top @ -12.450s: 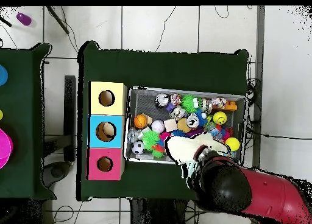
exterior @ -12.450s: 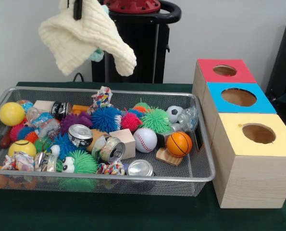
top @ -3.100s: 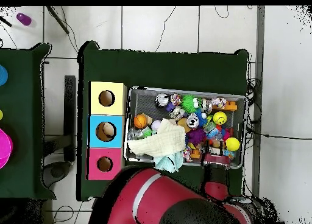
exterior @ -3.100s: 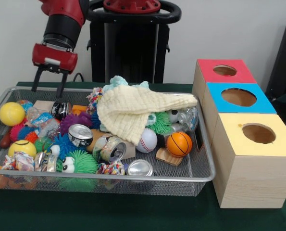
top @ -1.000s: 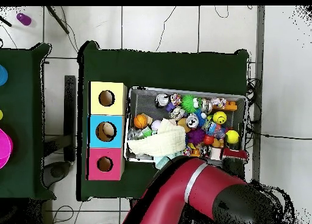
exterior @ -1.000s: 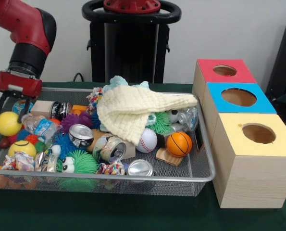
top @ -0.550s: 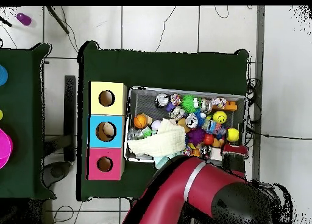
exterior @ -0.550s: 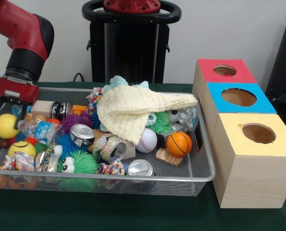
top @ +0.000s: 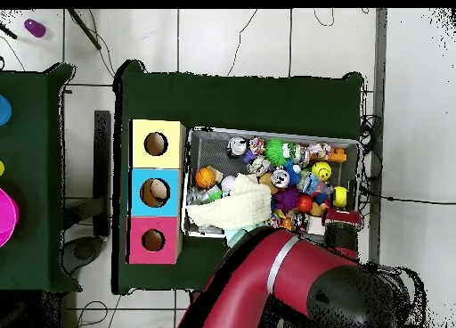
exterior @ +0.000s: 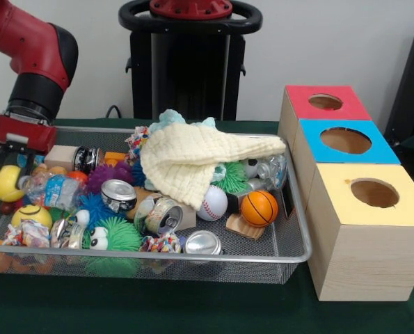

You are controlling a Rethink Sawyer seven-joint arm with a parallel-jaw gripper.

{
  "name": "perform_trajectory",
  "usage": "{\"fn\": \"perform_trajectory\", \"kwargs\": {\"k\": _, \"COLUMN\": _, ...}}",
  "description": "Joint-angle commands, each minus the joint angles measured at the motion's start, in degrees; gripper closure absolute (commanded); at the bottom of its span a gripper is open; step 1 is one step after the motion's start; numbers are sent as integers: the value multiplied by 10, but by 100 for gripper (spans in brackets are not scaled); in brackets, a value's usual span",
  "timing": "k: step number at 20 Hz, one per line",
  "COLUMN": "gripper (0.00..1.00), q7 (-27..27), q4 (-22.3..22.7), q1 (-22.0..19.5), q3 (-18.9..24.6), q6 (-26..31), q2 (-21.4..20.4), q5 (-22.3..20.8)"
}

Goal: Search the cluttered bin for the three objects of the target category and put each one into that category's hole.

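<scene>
Green-clothed bench (exterior: 193, 309) carries the wire mesh bin (exterior: 300, 229) beside the wooden box, red-surround hole (exterior: 325, 101) farthest from the front camera. End effector (exterior: 15, 154) is sunk at the bin's left end by a yellow ball (exterior: 5, 182); fingers spread on either side of it. Cream knitted cloth (exterior: 193, 158) covers the middle; no plush animal can be made out
</scene>
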Motion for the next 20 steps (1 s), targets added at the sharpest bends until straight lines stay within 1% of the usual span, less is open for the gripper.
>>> {"fn": "perform_trajectory", "kwargs": {"k": 1, "gripper": 100, "q7": 0, "q4": -64, "q1": -1, "q3": 88, "q6": 3, "q2": 41, "q5": 33}}
{"fn": "perform_trajectory", "kwargs": {"k": 8, "gripper": 100, "q7": 3, "q4": -62, "q1": -2, "q3": 87, "q6": 5, "q2": 40, "q5": 36}}
{"fn": "perform_trajectory", "kwargs": {"k": 9, "gripper": 0, "q7": 8, "q4": -62, "q1": -2, "q3": 88, "q6": 8, "q2": 39, "q5": 35}}
{"fn": "perform_trajectory", "kwargs": {"k": 14, "gripper": 0, "q7": -9, "q4": -60, "q1": 4, "q3": 83, "q6": 3, "q2": 43, "q5": 45}}
{"fn": "perform_trajectory", "kwargs": {"k": 16, "gripper": 0, "q7": -1, "q4": -60, "q1": 3, "q3": 84, "q6": 3, "q2": 42, "q5": 42}}
{"fn": "perform_trajectory", "kwargs": {"k": 20, "gripper": 0, "q7": 9, "q4": -44, "q1": 11, "q3": 81, "q6": 18, "q2": 31, "q5": 47}}
